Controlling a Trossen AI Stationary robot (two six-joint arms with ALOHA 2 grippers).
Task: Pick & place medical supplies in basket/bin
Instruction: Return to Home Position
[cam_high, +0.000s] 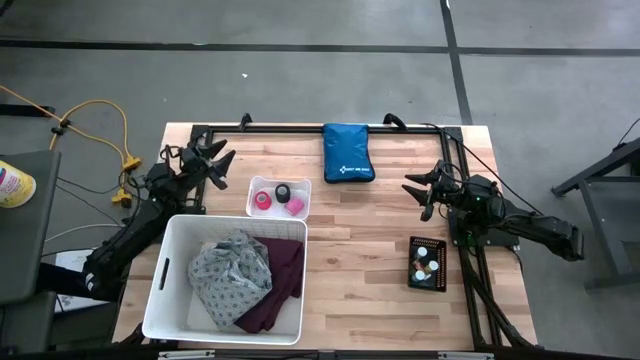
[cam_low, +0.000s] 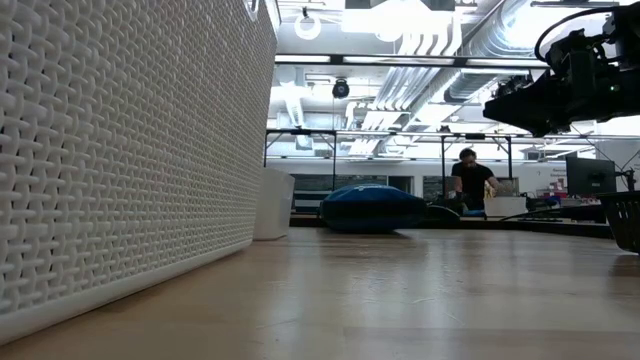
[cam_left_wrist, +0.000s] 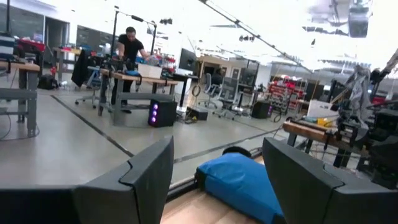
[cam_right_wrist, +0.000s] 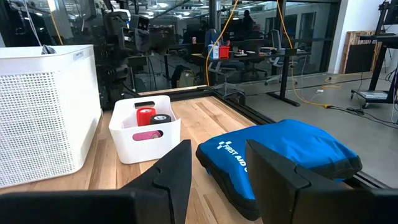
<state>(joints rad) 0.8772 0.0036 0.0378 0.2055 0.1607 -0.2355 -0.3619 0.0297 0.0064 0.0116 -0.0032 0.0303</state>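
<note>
High view: purple cloth (cam_high: 284, 278) lies crumpled.

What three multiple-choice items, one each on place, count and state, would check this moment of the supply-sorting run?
1. Where on the table does the blue pouch lie?
A. at the edge along the high view's bottom
B. at the edge along the high view's top, between the two arms
C. dead centre

2. How many tape rolls sit in the small white tray?
A. one
B. two
C. three

3. The left claw and the right claw are:
A. both open and empty
B. both shut
C. left open, right shut

Answers:
1 B, since the high view shows the pouch against the top edge.
2 C, since a red, a black and a pink roll show in the tray.
3 A, since each wrist view shows a wide gap with nothing gripped.
</note>
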